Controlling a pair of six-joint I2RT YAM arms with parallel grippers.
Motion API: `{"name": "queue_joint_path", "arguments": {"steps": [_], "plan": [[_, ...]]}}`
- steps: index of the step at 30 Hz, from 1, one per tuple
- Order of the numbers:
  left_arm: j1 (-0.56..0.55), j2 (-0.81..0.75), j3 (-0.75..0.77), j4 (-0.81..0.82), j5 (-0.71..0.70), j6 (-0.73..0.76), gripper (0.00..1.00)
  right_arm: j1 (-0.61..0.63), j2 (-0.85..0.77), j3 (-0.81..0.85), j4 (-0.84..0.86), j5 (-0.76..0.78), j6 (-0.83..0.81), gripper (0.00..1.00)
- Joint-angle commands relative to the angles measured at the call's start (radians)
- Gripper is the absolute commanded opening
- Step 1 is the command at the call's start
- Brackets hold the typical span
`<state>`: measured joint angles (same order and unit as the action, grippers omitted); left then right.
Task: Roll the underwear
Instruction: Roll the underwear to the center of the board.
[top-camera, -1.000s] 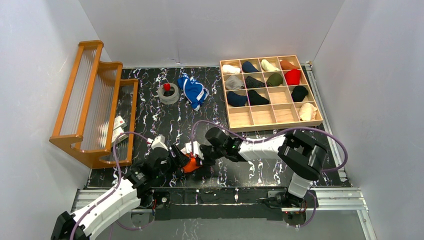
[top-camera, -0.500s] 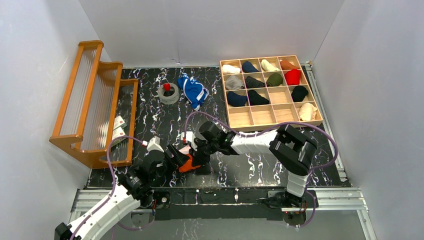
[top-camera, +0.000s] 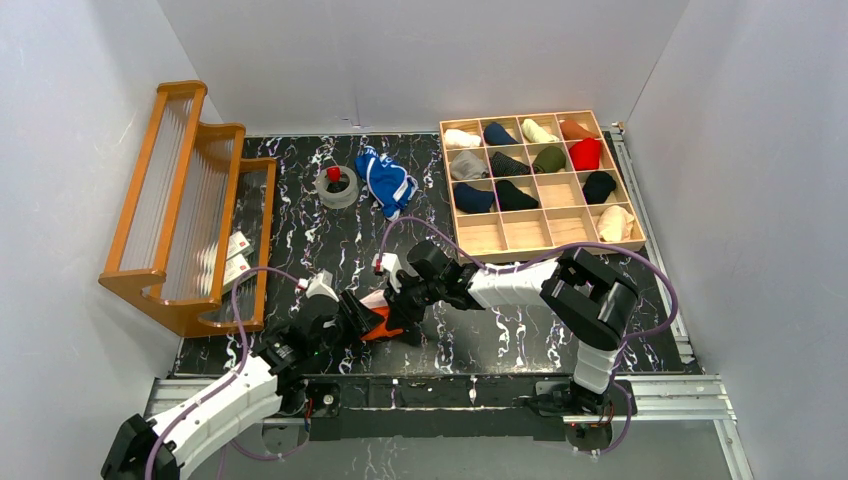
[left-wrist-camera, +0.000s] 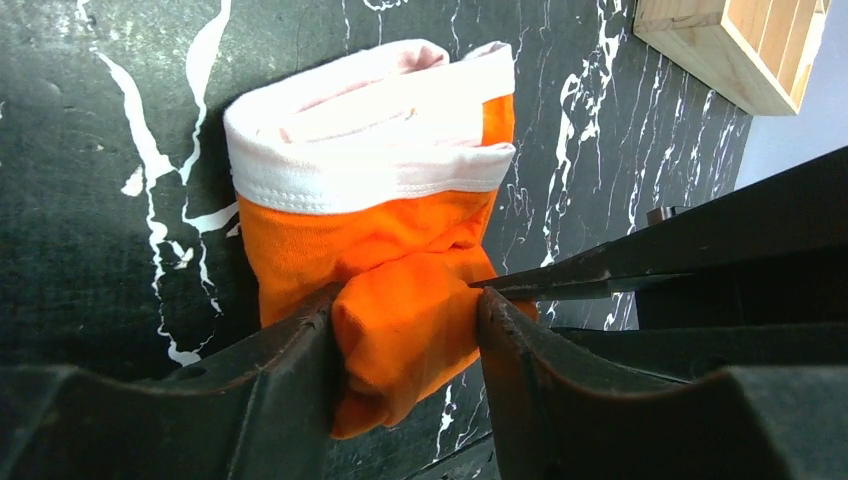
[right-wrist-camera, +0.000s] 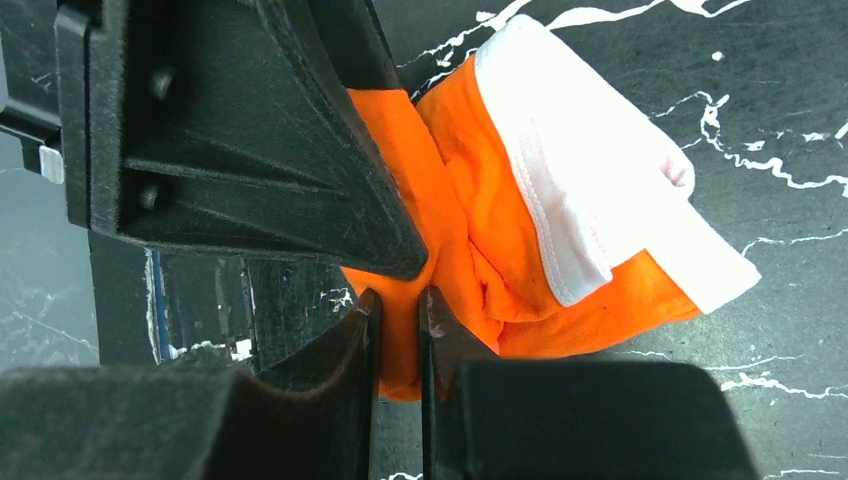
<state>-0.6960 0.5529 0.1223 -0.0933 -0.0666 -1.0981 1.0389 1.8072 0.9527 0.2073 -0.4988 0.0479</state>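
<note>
**Q:** Left gripper (left-wrist-camera: 405, 330): what is it doing?

**A:** It is closing on the loose end of the orange underwear (left-wrist-camera: 370, 230), with fabric bulging between its fingers. The right gripper (right-wrist-camera: 400, 300) is nearly closed, pinching a thin fold of that same end from the opposite side. The two claws almost touch.

**Q:** And the wider scene, biggest things first?

**A:** A black marbled table (top-camera: 520, 340). At its far right is a wooden tray (top-camera: 520, 255) of square compartments, many holding rolled garments. At the left stands a wooden rack (top-camera: 180, 210). The left arm (top-camera: 225, 395) reaches low and diagonally from the near-left corner. The right arm (top-camera: 520, 285) is folded at a raised elbow, its forearm stretched leftward and its wrist tipped down.

**Q:** Where are the garments?

**A:** The blue underwear (top-camera: 385, 180) lies crumpled near the far edge, well apart from both claws. The orange pair sits near the front edge at centre, between the claws.

**Q:** Which way does it lie?

**A:** It is a folded bundle. Its long axis runs away from the left claw, with the white waistband at the far end, resting on the table. Both claws are at the end opposite the waistband, so neither arm is nearer. I judge that any rolling would have to travel along that axis, toward the waistband.
</note>
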Motion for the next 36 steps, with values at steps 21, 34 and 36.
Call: {"name": "queue_joint_path", "arguments": {"steps": [21, 34, 36], "plan": [[-0.007, -0.084, 0.169, -0.498, -0.097, -0.097, 0.67, -0.01, 0.029, -0.01, -0.238, 0.058, -0.012, 0.01], [-0.007, -0.116, -0.018, -0.353, -0.092, -0.232, 0.53, -0.01, 0.025, -0.004, -0.252, 0.035, -0.031, 0.02], [-0.007, -0.154, -0.035, -0.35, -0.106, -0.247, 0.5, -0.01, 0.028, -0.005, -0.256, 0.021, -0.037, 0.03]]}}
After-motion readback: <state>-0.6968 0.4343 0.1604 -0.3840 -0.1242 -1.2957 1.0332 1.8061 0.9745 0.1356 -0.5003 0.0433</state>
